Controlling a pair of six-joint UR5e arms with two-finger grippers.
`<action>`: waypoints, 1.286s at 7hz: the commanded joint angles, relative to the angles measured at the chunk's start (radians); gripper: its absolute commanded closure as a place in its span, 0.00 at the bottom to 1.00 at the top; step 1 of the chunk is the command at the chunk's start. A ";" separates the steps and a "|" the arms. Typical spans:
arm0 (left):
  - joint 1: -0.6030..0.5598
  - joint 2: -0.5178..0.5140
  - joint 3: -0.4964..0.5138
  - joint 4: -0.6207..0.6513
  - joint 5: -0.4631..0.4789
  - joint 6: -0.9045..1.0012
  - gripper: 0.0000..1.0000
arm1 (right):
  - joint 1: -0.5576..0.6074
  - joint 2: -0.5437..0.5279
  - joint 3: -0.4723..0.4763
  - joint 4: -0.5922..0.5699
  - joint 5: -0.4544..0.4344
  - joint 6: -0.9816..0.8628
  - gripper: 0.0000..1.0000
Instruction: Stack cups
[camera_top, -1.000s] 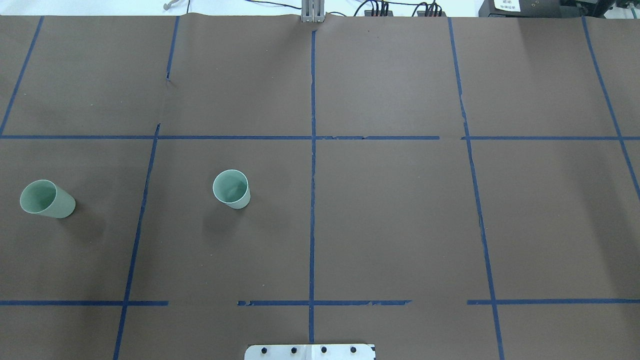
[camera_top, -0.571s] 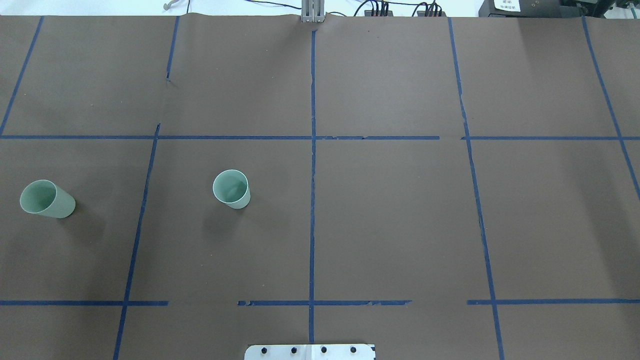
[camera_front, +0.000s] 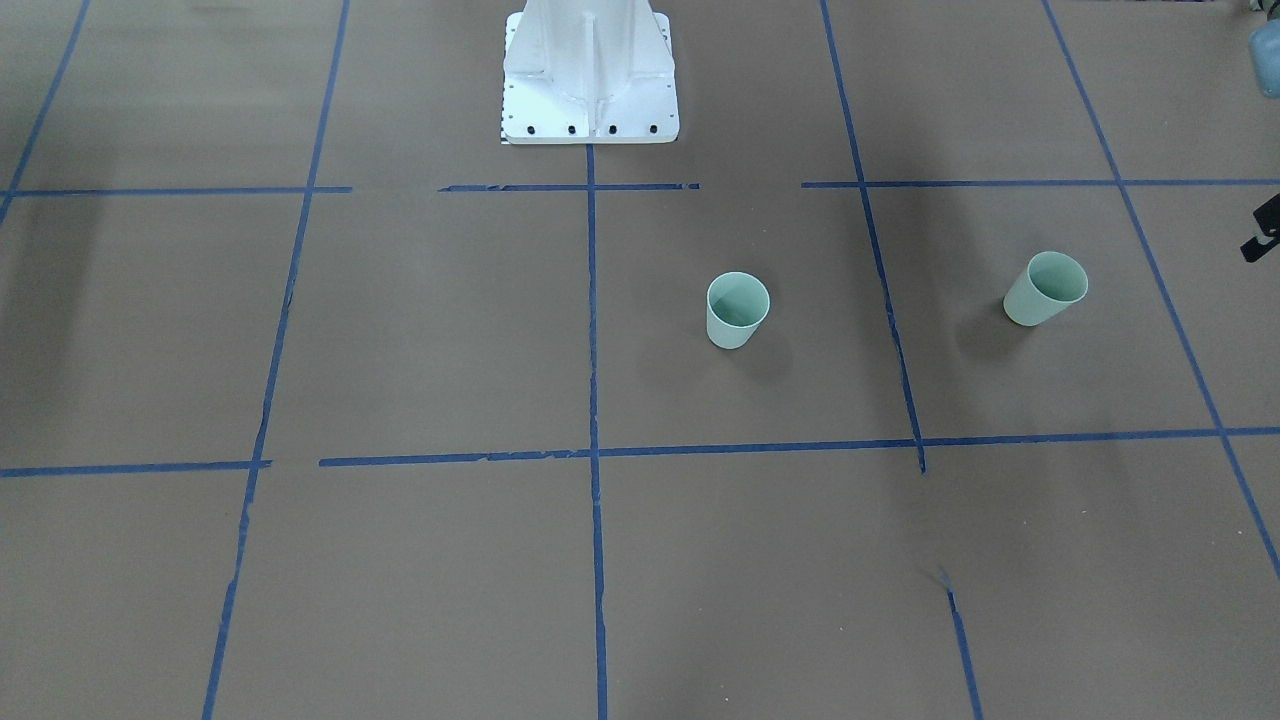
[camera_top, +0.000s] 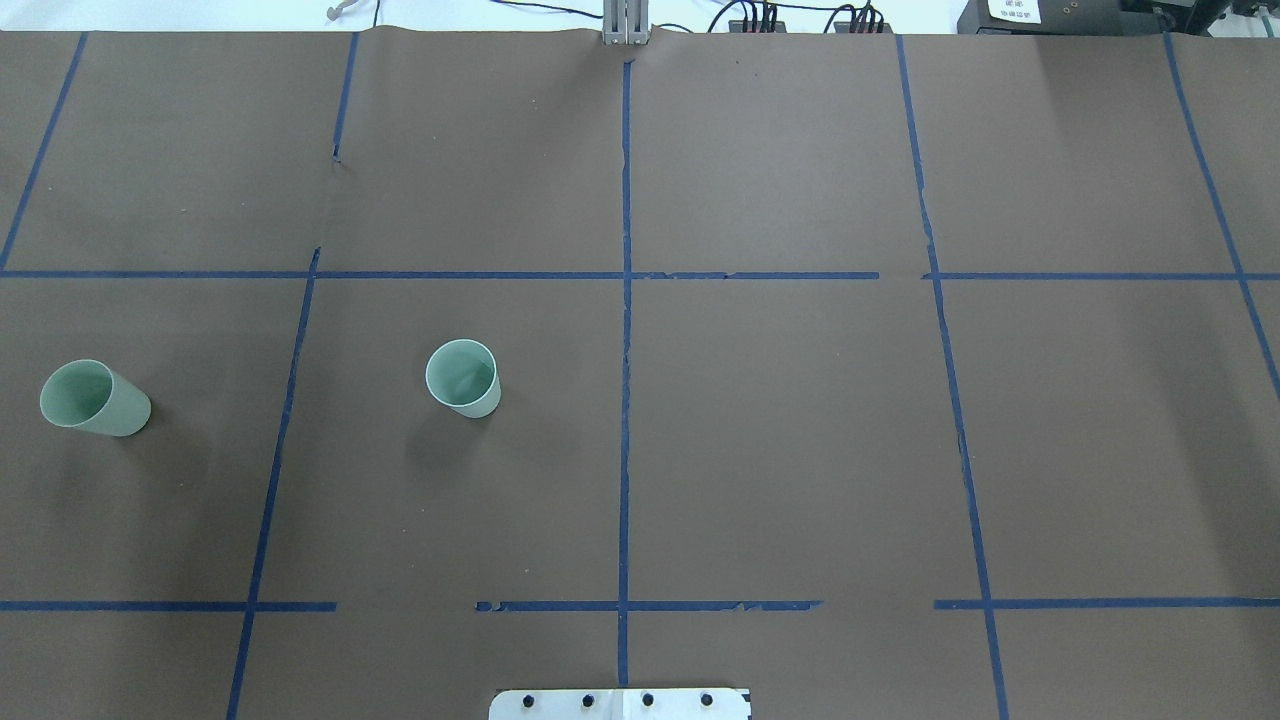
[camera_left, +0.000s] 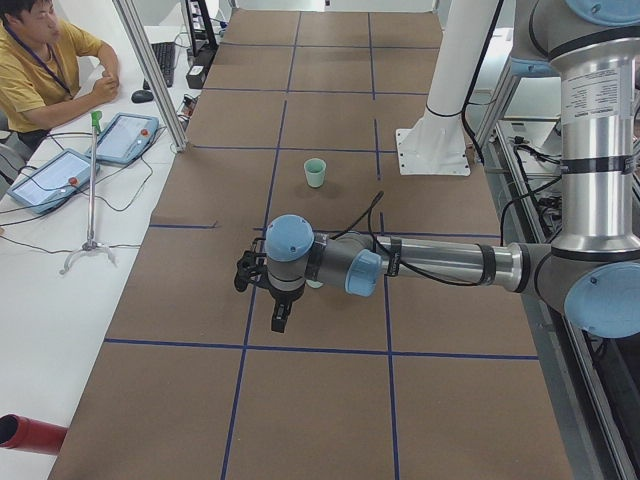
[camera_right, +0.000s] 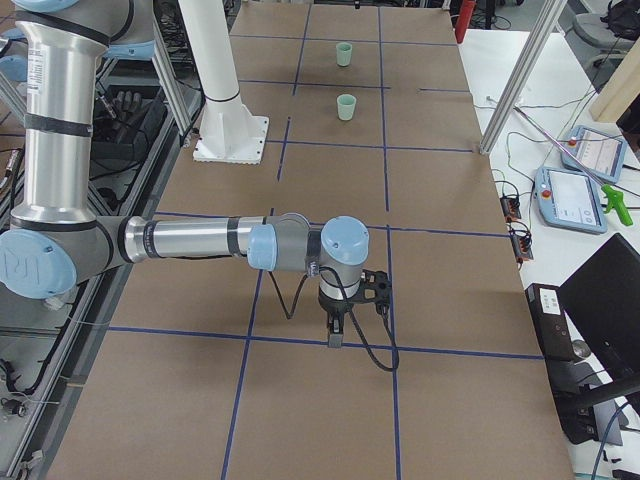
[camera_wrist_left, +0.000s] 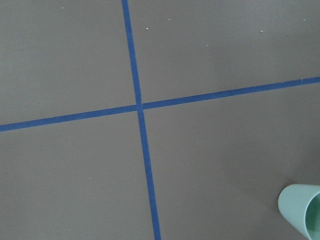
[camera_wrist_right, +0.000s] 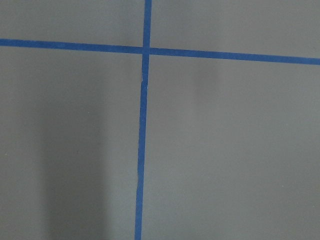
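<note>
Stacking is not yet begun: the far-left cup (camera_top: 95, 398) and the centre-left cup (camera_top: 462, 378) stand upright, well apart, while the left gripper (camera_left: 280, 312) and right gripper (camera_right: 335, 325) hang over the table (camera_top: 800, 450), finger spread impossible to tell, so next comes reaching for a cup.

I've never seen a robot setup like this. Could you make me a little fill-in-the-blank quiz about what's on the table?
The central cup and the outer cup both stand on the robot's ___ side.
In all, the table holds ___ cups.
Each cup's open mouth faces ___.
The tape lines on the table are ___.
Missing words: left; two; up; blue.
</note>
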 joint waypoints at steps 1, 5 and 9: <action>0.167 0.010 0.005 -0.167 0.092 -0.266 0.00 | 0.001 0.000 0.000 0.000 0.000 0.000 0.00; 0.363 0.029 0.005 -0.312 0.201 -0.529 0.00 | -0.001 0.000 0.000 0.000 0.000 0.000 0.00; 0.407 0.050 0.003 -0.306 0.194 -0.527 0.99 | 0.001 0.000 0.000 0.000 0.000 0.000 0.00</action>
